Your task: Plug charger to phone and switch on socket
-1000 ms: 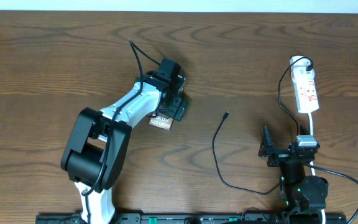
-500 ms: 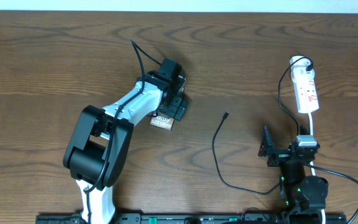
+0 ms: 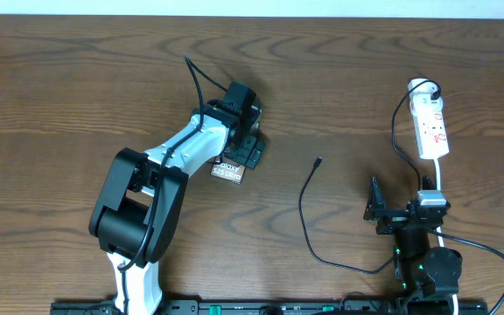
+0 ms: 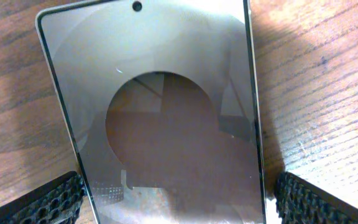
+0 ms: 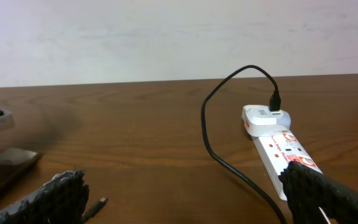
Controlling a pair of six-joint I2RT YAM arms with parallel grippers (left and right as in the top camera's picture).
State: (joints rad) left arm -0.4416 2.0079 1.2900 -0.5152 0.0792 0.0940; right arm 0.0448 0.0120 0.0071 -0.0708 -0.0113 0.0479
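The phone [image 4: 160, 106] lies flat on the wooden table, and its bronze face with the white lettering [image 3: 228, 171] shows in the overhead view. My left gripper [image 3: 248, 150] hovers low over it, open, one finger [image 4: 48, 202] on each side of the phone's middle. The charger, a thin black cable [image 3: 303, 210], curves across the table to its tip [image 3: 319, 161], which lies free; the tip [image 5: 95, 205] also shows beside my right gripper's left finger. My right gripper [image 5: 188, 199] is open and holds nothing, near the front edge [image 3: 376, 208]. The white socket [image 3: 431, 127] lies at the far right.
A black plug with a cable [image 5: 275, 102] sits in the white adapter at the socket's far end. A white cord [image 3: 442, 179] runs from the socket toward the right arm's base. Bare wooden table [image 3: 77, 79] stretches to the left and back.
The left arm shifted slightly to the right a second ago and has been still since. The right arm, cable and socket have not moved.
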